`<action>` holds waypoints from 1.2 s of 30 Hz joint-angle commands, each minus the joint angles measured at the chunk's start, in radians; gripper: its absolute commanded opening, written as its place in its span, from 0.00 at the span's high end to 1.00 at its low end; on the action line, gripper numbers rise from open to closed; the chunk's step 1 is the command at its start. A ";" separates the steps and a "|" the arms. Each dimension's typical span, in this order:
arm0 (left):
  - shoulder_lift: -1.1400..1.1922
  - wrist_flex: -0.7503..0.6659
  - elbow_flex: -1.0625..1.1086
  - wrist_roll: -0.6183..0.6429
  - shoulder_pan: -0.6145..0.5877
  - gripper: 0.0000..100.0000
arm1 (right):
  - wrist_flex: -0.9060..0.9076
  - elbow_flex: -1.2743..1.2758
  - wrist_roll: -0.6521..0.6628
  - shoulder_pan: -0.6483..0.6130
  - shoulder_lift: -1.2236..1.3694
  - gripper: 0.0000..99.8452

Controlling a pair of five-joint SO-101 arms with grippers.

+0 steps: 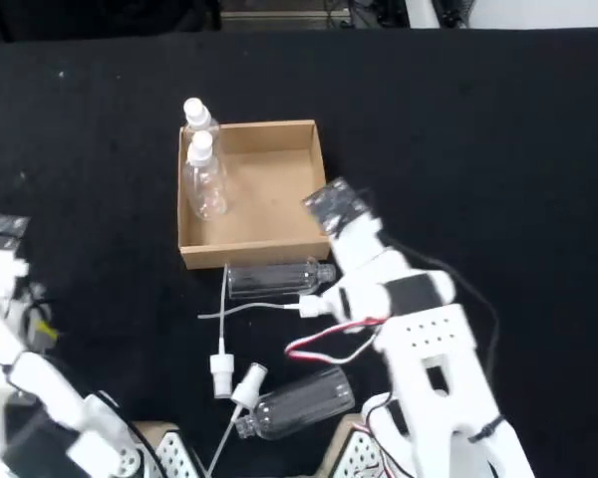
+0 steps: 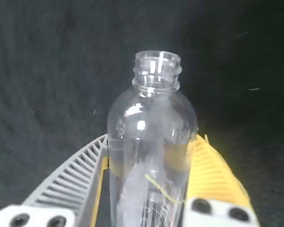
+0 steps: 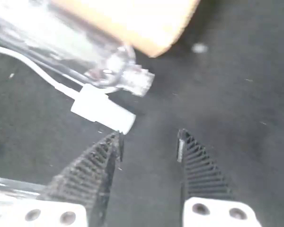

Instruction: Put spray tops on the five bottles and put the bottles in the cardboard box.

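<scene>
The step in hand looks to be picking up a spray top (image 3: 102, 113) for the bare-necked bottle (image 2: 154, 118), which the left pincer (image 2: 150, 142) holds clamped around its body, mouth uncovered. The right pincer (image 3: 149, 142) hangs with its jaws apart just over the bench (image 1: 478, 119), and the white top lies off one jaw tip, not between the two.

To do this well, I would slide the pincer sideways until the top's stubby white head sits squarely in the gap. It should close on the head, not the thin tube, and stay clear of the lying bottle (image 3: 61, 42), whose neck is just beside it. The held bottle should stay steady so the tube can be threaded in.

Only the high view gives the layout. The cardboard box (image 1: 254, 249) sits upper centre, with a capped bottle (image 1: 205, 179) inside and a second capped bottle (image 1: 197, 118) at its upper left corner. A loose top (image 1: 221, 373) and a further bottle (image 1: 304, 403) lie low in the centre. The wrist views add the grip and the jaw gap
</scene>
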 commanded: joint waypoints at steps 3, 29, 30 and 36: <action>0.226 0.011 -0.183 -0.009 -0.091 0.71 | -0.124 0.073 -0.015 -0.055 -0.033 0.82; 0.445 0.130 -0.407 -0.161 -0.048 0.72 | -0.181 0.133 -0.015 -0.060 -0.039 0.82; 0.445 0.130 -0.406 -0.161 -0.048 0.72 | -0.181 0.133 -0.015 -0.060 -0.039 0.82; 0.445 0.130 -0.406 -0.152 -0.048 0.72 | -0.181 0.133 -0.015 -0.060 -0.039 0.82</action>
